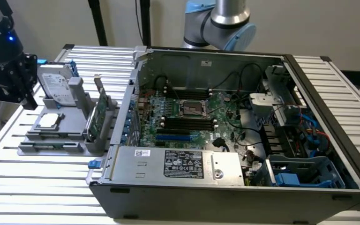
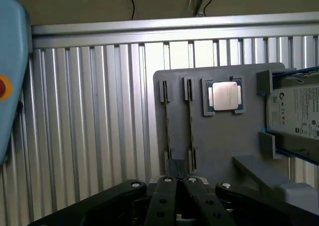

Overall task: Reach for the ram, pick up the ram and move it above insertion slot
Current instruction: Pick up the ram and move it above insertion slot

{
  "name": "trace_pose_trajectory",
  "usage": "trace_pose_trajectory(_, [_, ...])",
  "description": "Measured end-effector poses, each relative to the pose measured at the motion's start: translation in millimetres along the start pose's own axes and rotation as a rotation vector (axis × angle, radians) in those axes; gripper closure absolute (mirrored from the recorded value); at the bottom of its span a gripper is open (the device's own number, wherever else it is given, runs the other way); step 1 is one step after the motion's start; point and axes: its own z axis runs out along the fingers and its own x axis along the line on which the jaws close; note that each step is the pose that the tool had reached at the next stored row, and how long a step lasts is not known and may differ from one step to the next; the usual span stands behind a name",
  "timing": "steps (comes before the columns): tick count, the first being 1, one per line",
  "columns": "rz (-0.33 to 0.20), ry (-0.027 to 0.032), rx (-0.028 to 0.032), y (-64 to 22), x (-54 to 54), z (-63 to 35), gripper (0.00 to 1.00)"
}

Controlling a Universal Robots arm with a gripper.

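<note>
The ram stands on edge in a long slot of the gray holder, seen edge-on as a thin dark strip. A second strip stands in the parallel slot just beside it. Which faces carry chips cannot be told from this angle.

The gripper hangs over the near end of these two slots. Its fingers are closed together with nothing between them, and they are clear of the ram.

On the same holder, a processor lies flat beside the far end of the ram's slot. A hard drive with a white label stands beyond it. In the exterior view, an upright green card with a metal bracket stands at the holder's edge nearest the computer case.

The case lies open on the slatted table, at the exterior view's right of the holder. The long black insertion slots sit on the motherboard inside, well apart from the ram.
</note>
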Motion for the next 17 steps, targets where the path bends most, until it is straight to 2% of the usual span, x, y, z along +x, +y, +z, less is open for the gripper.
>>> trace_pose_trajectory(1, [0.000,0.0001,-0.0001,0.2,0.0,-0.1,0.88])
trace_pose_trajectory(4, [0.000,-0.0002,0.0018,0.6,0.0,1.0,0.70])
trace_pose_trajectory(6, [0.000,-0.0005,0.0068,0.7,0.0,3.8,0.70])
trace_pose_trajectory(7, [0.000,-0.0007,0.0095,0.9,0.1,5.7,0.64])
trace_pose_trajectory(10, [0.000,-0.0009,0.0121,1.7,0.2,11.1,0.64])
trace_pose_trajectory(17, [-0.002,-0.0008,0.0124,4.0,0.4,24.0,0.64])
